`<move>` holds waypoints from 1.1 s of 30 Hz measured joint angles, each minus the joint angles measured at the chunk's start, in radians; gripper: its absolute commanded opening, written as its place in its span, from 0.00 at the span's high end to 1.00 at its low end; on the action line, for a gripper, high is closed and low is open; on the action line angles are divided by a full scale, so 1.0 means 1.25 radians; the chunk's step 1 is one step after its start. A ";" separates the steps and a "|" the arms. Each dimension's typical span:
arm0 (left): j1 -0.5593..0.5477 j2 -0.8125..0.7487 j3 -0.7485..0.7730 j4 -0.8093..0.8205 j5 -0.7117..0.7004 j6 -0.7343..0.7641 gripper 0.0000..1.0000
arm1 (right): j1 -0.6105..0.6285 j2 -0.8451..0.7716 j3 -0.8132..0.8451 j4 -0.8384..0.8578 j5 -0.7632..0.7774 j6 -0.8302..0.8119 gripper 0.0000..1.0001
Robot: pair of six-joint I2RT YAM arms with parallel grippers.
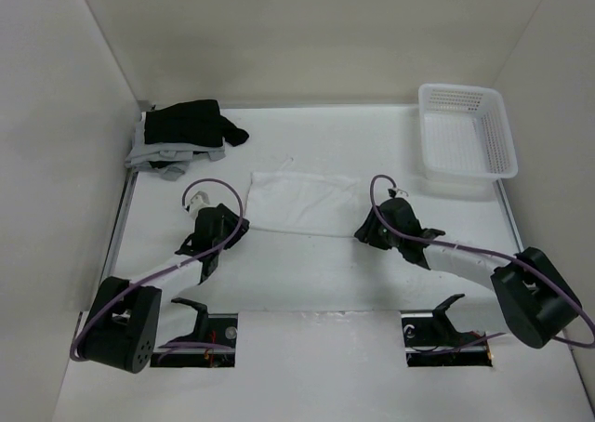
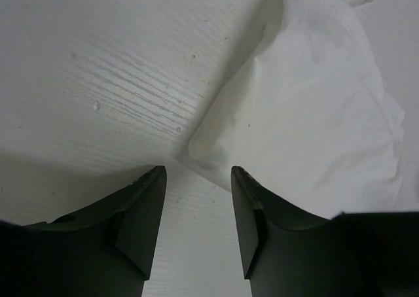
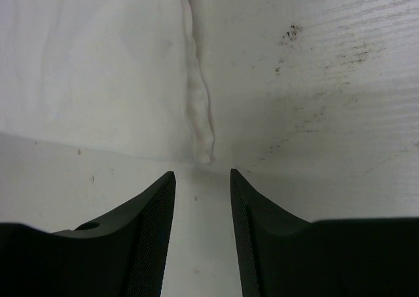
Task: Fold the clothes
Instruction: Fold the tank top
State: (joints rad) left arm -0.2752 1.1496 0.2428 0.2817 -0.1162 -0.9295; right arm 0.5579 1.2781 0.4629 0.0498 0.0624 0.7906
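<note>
The white clothes (image 1: 305, 203) lie flat on the table as a folded rectangle between my two arms. My left gripper (image 1: 240, 225) sits at the near left corner, open, with only bare table between its fingers. In the left wrist view the clothes (image 2: 308, 114) spread up and to the right of the left gripper (image 2: 198, 173), a corner just ahead of the tips. My right gripper (image 1: 361, 231) rests at the near right corner, open and holding nothing. The right wrist view shows the clothes (image 3: 98, 68) with a rolled edge ending just in front of the right gripper (image 3: 203, 174).
A white plastic basket (image 1: 467, 131) stands at the back right. A black garment (image 1: 191, 123) lies on a light grey garment (image 1: 149, 154) at the back left. White walls enclose the table on three sides.
</note>
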 measured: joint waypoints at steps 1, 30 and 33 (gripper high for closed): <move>0.001 0.006 0.000 0.007 0.003 -0.004 0.60 | 0.000 0.006 0.000 0.005 0.000 0.003 0.58; 0.016 0.094 0.014 0.073 0.015 -0.020 0.92 | -0.028 0.101 0.033 0.056 -0.050 0.016 0.89; 0.016 0.094 0.014 0.072 0.015 -0.016 0.94 | -0.032 0.104 0.033 0.056 -0.053 0.016 0.97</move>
State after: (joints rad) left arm -0.2558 1.2667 0.2600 0.3717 -0.0975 -0.9501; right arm 0.5182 1.4086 0.5041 0.1204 -0.0040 0.8112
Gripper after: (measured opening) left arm 0.071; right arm 0.069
